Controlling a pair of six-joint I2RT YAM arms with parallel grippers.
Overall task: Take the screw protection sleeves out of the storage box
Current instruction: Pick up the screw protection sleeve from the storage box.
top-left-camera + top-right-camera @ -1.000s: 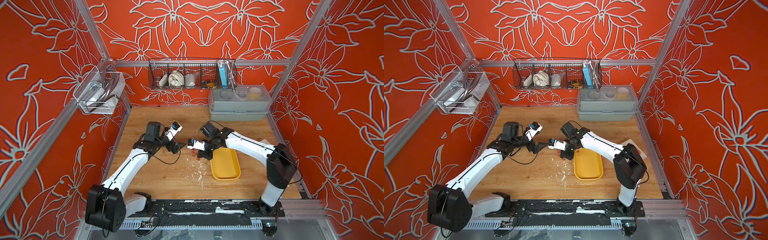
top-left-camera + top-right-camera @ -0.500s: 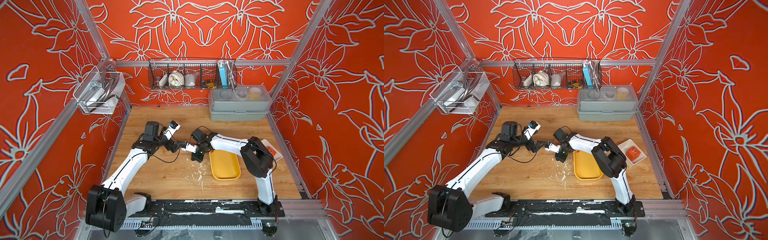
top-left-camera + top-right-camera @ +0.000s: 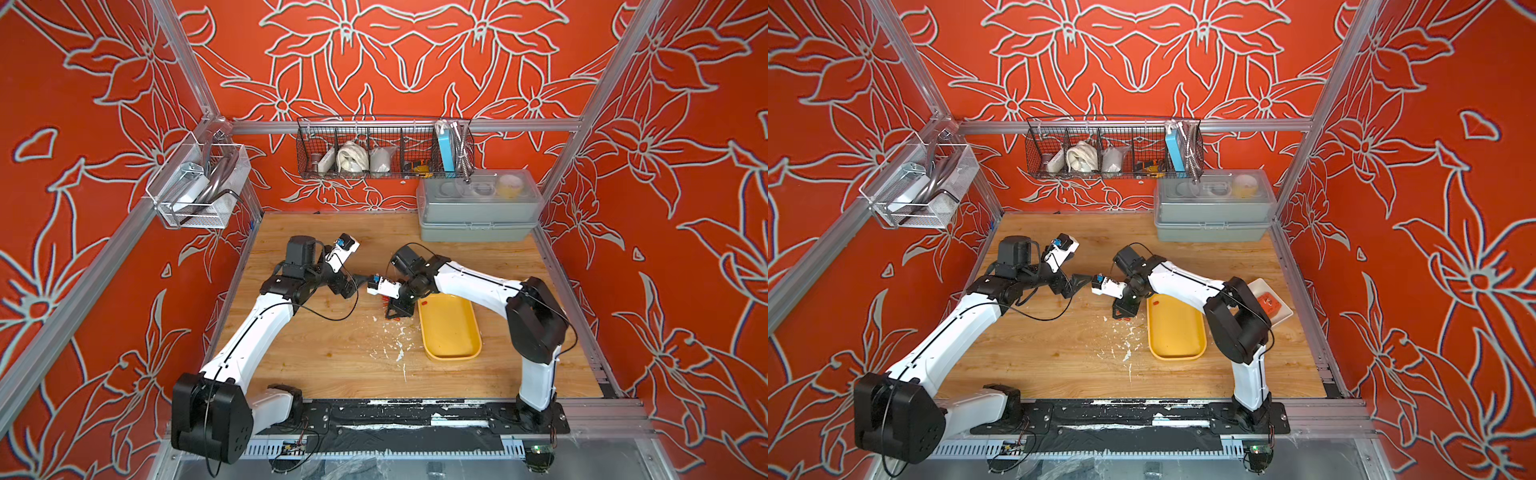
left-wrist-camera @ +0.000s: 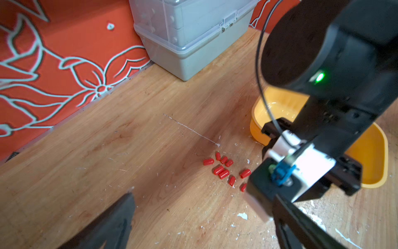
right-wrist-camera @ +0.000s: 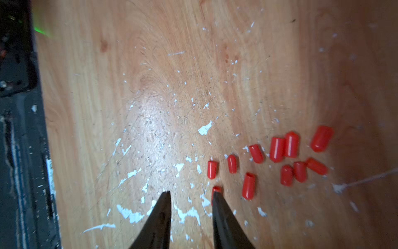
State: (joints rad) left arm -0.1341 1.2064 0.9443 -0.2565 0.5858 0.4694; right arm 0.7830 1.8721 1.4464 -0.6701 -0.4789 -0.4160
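Note:
Several red screw protection sleeves (image 5: 277, 151) lie loose on the wooden table, also seen in the left wrist view (image 4: 224, 170). My right gripper (image 5: 191, 193) points down just beside them, open, with bare table between its fingers. One sleeve (image 5: 216, 189) lies against the tip of one finger. The yellow storage box (image 3: 451, 332) (image 3: 1177, 332) sits right of that gripper (image 3: 397, 311), and a single sleeve (image 3: 424, 303) lies in its far end. My left gripper (image 3: 359, 278) (image 4: 204, 194) hovers open and holds nothing, left of the pile.
A grey lidded box (image 3: 478, 216) stands at the back right. A white dish with an orange block (image 3: 1268, 303) sits behind the right arm's elbow. White flecks (image 3: 395, 336) litter the table left of the storage box. A wire basket (image 3: 382, 153) hangs on the back wall.
My right gripper's jaws have parted from shut while it stays over the pile. A sleeve now lies at one fingertip. The right elbow has swung. The left arm has barely moved.

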